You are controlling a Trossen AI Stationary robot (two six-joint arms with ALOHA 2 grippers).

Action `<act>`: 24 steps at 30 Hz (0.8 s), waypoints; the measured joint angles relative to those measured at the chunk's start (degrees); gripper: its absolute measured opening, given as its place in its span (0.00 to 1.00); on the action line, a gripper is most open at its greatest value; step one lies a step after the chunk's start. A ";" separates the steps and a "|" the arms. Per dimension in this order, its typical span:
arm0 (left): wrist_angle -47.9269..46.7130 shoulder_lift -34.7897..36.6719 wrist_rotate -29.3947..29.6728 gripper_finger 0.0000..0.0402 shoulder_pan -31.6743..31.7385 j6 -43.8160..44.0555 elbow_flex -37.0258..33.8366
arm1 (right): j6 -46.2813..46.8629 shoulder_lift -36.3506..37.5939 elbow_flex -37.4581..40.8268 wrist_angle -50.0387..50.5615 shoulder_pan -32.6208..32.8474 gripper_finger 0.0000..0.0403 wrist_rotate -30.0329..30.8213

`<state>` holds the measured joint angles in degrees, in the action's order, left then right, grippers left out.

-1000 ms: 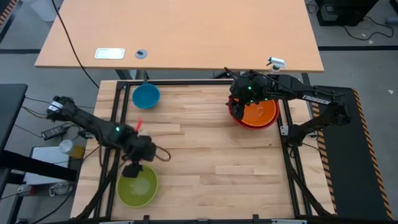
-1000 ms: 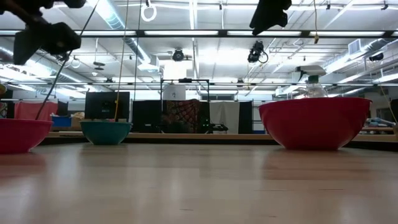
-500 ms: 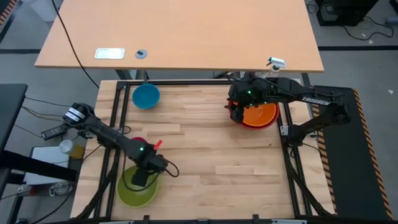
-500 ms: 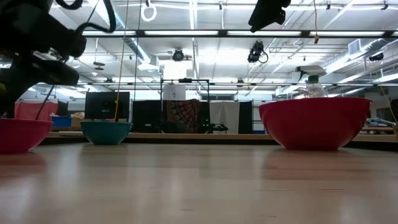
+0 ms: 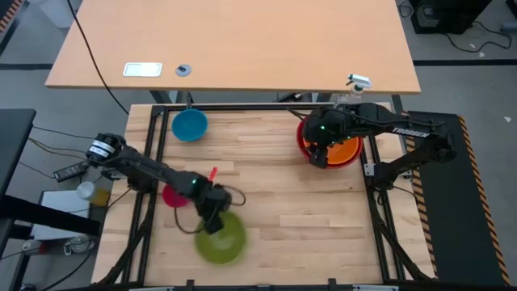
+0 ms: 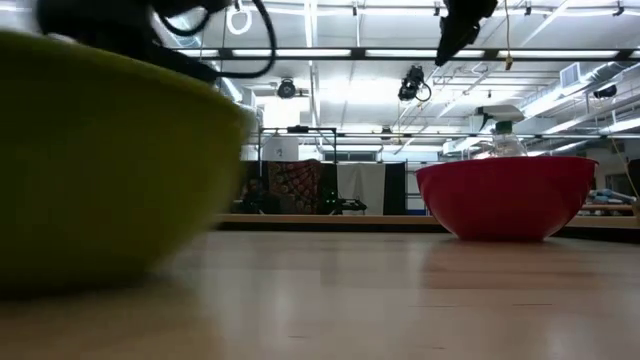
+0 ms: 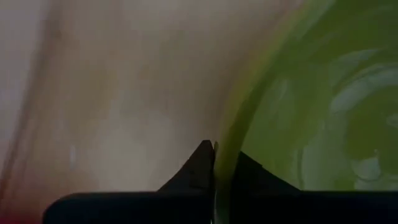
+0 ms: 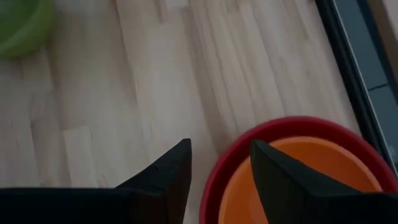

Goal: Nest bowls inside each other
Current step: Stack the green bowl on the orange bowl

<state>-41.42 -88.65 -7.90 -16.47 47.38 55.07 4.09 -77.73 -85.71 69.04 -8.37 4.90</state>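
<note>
The lime green bowl point(image 5: 221, 239) sits near the table's front, left of centre, and fills the left of the low view point(image 6: 100, 160). My left gripper point(image 5: 212, 221) is shut on its rim. The pink bowl point(image 5: 172, 195) lies just left of that arm, partly hidden by it. The blue bowl point(image 5: 189, 124) stands at the far left. At the far right the orange bowl point(image 5: 339, 149) rests inside the red bowl point(image 5: 305, 137). My right gripper point(image 8: 221, 165) hangs open above the red bowl's left rim, well clear of it in the low view point(image 6: 458, 25). My left gripper pinches the green bowl's rim point(image 7: 219, 149) on the bowl's far-left side, with one finger inside the bowl and one outside. The fingers come from above, pointing steeply down. I cannot tell whether the bowl's base is on the table.
A black frame point(image 5: 149, 162) rails in the table's edges. A light wooden desk point(image 5: 242, 40) stands beyond the far edge, with a spray bottle point(image 5: 356, 82) by the far right corner. Bare wood point(image 5: 275, 186) lies between the two arms.
My left gripper has come down and rolled, moved toward the table's right, and shut on the green bowl's rim. The green bowl has shifted toward the table's right, and the arm's own move has uncovered the pink bowl. My right gripper has drifted slightly toward the near edge over the red bowl.
</note>
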 joint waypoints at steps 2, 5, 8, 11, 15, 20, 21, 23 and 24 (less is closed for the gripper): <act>1.74 0.02 3.28 0.07 2.70 4.79 -0.02 | 0.79 0.01 0.27 -0.34 -0.08 0.42 -0.02; 5.05 0.03 7.15 0.05 6.49 10.73 -0.02 | 3.22 0.02 2.21 -3.13 -0.08 0.41 -0.16; 8.83 -0.03 8.12 0.04 9.74 12.51 -0.10 | 6.26 0.01 5.99 -9.10 0.11 0.41 -1.72; 12.02 0.01 8.04 0.04 11.98 12.61 -0.11 | 9.81 0.00 10.28 -15.13 0.12 0.41 -3.00; 13.55 -0.01 8.10 0.04 13.43 12.59 -0.11 | 15.19 0.00 14.16 -21.76 0.13 0.41 -3.08; 15.25 -0.01 12.40 0.04 14.21 14.77 -0.11 | 23.80 0.00 16.52 -28.30 1.99 0.41 -3.28; 15.94 -0.01 13.60 0.04 14.47 15.57 -0.11 | 25.01 0.00 16.52 -28.64 2.60 0.41 -2.93; 17.23 0.01 16.34 0.04 14.94 17.38 -0.11 | 26.43 0.00 16.52 -29.31 3.99 0.41 -0.92; 17.85 0.01 17.86 0.04 15.17 18.39 -0.11 | 26.76 0.00 16.52 -29.71 4.80 0.41 0.37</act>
<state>-23.56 -88.64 9.95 -1.30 65.77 54.96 30.86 -77.73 -69.19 39.33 -3.57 5.27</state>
